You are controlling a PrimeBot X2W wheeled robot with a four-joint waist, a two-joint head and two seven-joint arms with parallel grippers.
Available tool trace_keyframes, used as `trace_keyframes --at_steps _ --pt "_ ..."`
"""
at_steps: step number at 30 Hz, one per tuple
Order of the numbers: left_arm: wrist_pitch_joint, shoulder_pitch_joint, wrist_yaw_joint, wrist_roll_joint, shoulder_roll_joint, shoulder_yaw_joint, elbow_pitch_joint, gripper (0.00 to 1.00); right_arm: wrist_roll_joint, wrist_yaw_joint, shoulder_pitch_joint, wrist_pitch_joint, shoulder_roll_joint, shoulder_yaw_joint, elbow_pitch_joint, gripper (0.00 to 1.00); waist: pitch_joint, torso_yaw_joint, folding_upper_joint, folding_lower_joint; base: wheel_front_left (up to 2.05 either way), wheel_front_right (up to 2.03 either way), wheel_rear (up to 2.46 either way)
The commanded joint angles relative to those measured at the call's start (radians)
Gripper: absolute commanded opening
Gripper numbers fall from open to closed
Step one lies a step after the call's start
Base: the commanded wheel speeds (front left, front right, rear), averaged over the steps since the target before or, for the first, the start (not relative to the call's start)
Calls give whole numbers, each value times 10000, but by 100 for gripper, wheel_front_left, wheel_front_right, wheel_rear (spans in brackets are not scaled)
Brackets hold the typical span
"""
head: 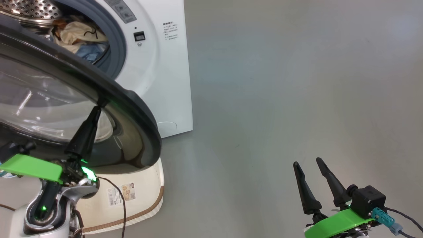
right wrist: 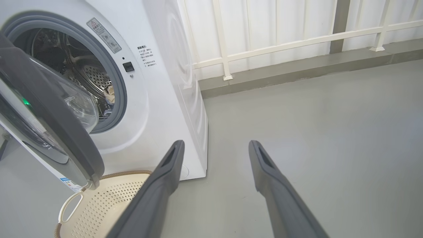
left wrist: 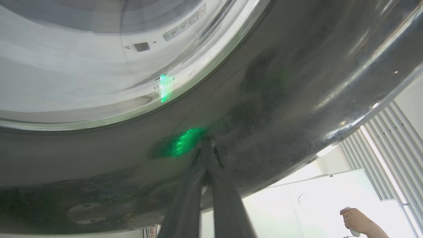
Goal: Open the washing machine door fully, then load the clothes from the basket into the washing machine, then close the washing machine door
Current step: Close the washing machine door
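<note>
The white, smooth-panelled washing machine (head: pixel 158 76) is seen with its perforated steel drum (head: pixel 33 10) exposed. The washing machine door (head: pixel 132 102), a glossy black rim around a bulging clear bowl, is found part-way swung. Closing is judged to be the step in hand. A steady push is best applied square to the slick rim, so that the tips are not allowed to slide. The cream perforated basket (head: pixel 148 185), brown-rimmed, is found empty beneath the door. The clothes (head: pixel 77 36), soft cream and blue, are heaped inside the drum. The left gripper (head: pixel 99 107) is pinched together, tips set against the rim. The right gripper (head: pixel 307 161) is spread wide, nothing held, over the matte grey floor (head: pixel 297 82).
</note>
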Motion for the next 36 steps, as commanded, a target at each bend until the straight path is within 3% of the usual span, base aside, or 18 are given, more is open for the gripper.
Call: trace_keyframes --at_steps 1,19,36 --pt "-137 -291 -104 73 201 292 -208 0 202 62 -98 -49 -24 173 -279 100 -43 75 0 0 0 0 0" --pt "-1380 1404 -105 4 201 459 -1268 0 322 62 47 -49 -24 4 -71 100 -733 970 0 0 0 0 0" --pt "-2438 3404 -105 580 260 431 -1982 0 418 62 236 -49 -24 -58 -34 100 -1119 1994 0 0 0 0 0"
